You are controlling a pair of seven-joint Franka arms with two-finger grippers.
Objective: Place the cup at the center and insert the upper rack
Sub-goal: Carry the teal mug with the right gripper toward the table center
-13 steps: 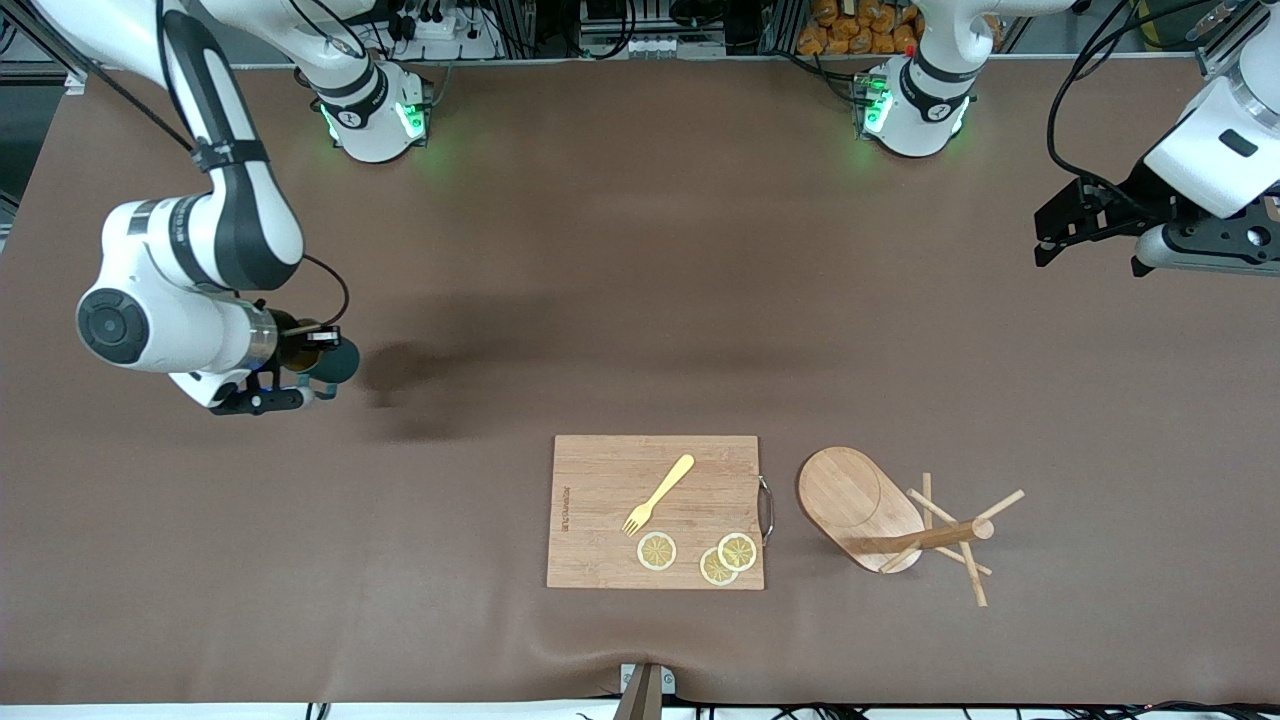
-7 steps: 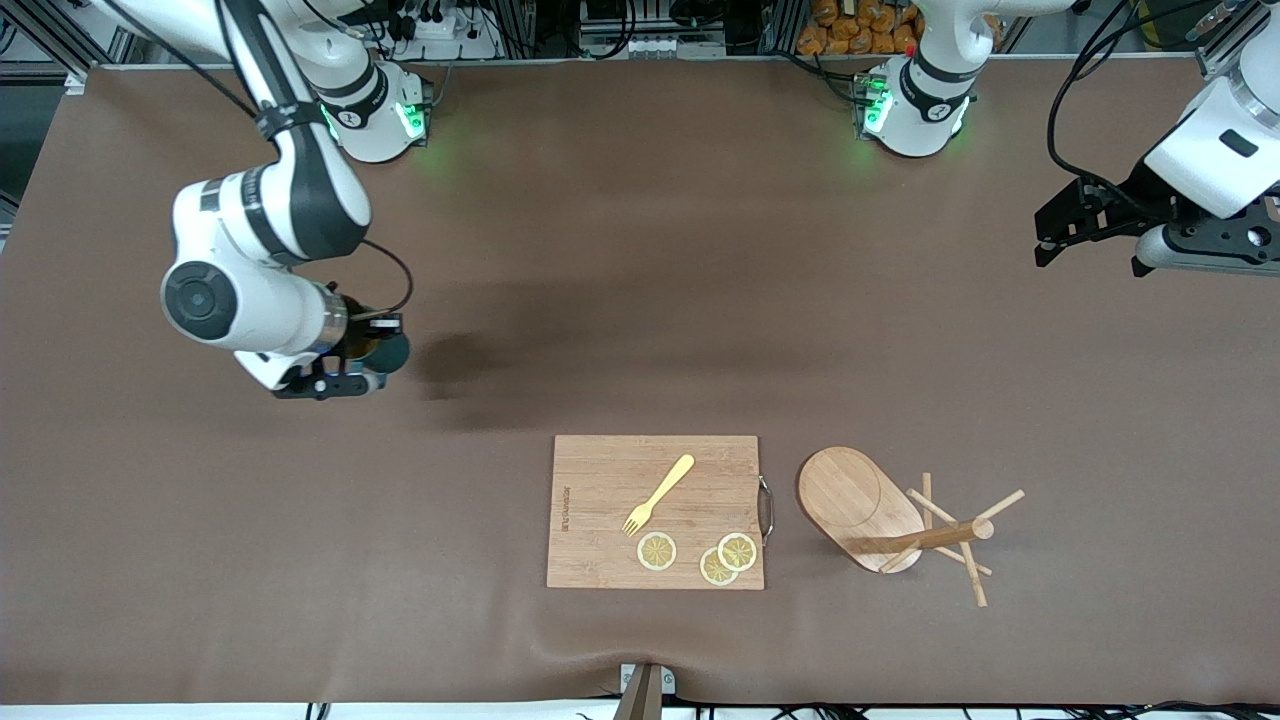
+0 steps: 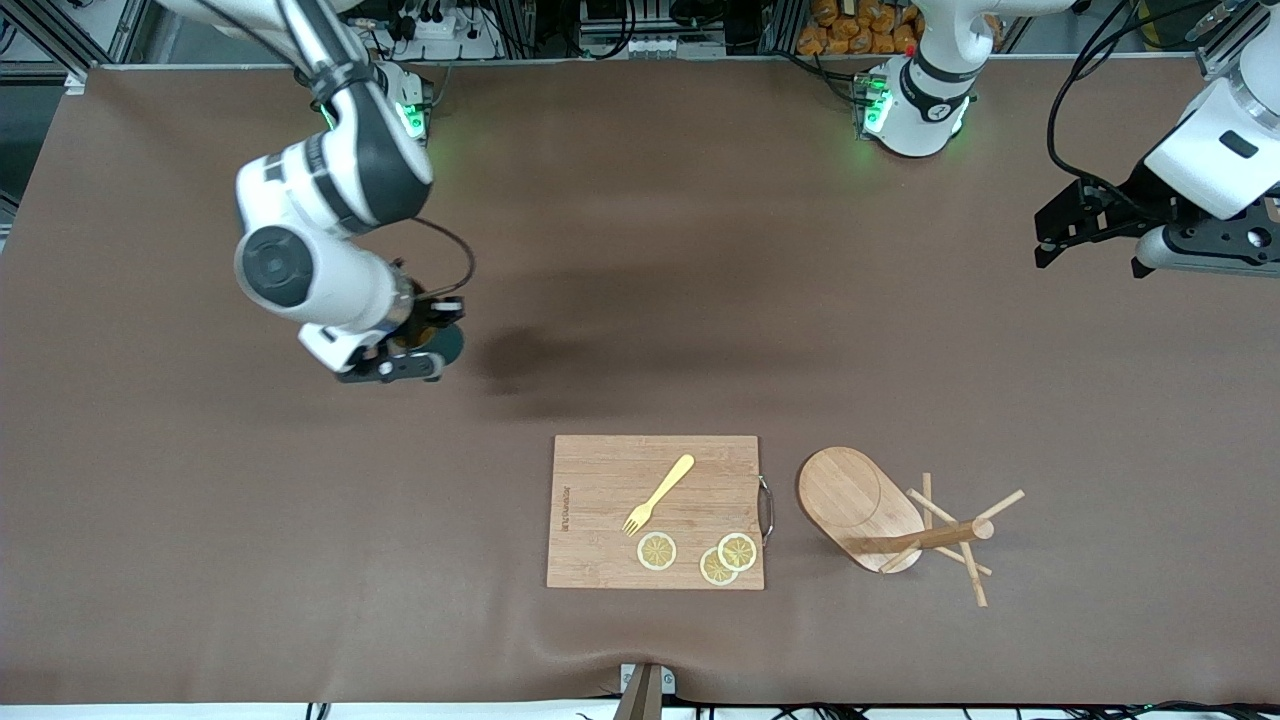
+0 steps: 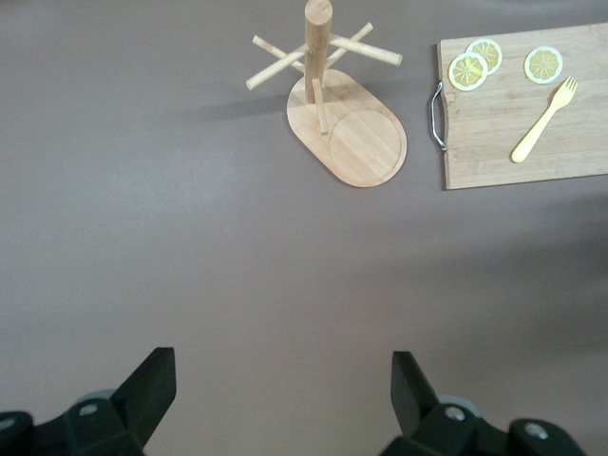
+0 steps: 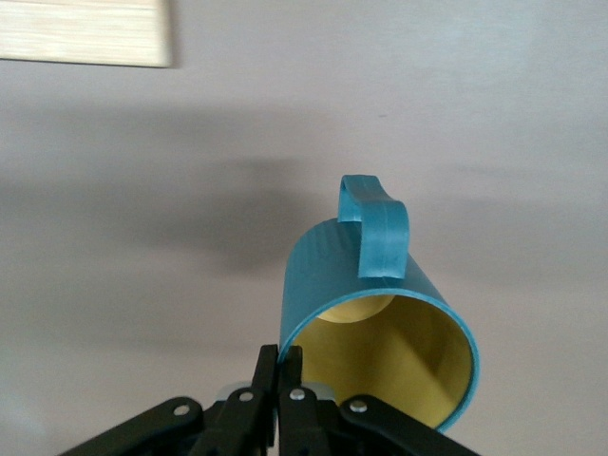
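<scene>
Right pincer (image 5: 277, 366) clenched on cup (image 5: 375, 318) rim over bare table, seemingly airborne, left pincer (image 4: 282, 388) released, waiting.

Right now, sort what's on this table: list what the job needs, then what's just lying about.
Job:
- cup, held off the table in the shut right gripper
- upper rack, standing beside the cutting board
- left gripper, open, waiting over the left arm's end of the table

Lying about:
- cutting board
- fork on it
- three lemon slices on it
</scene>
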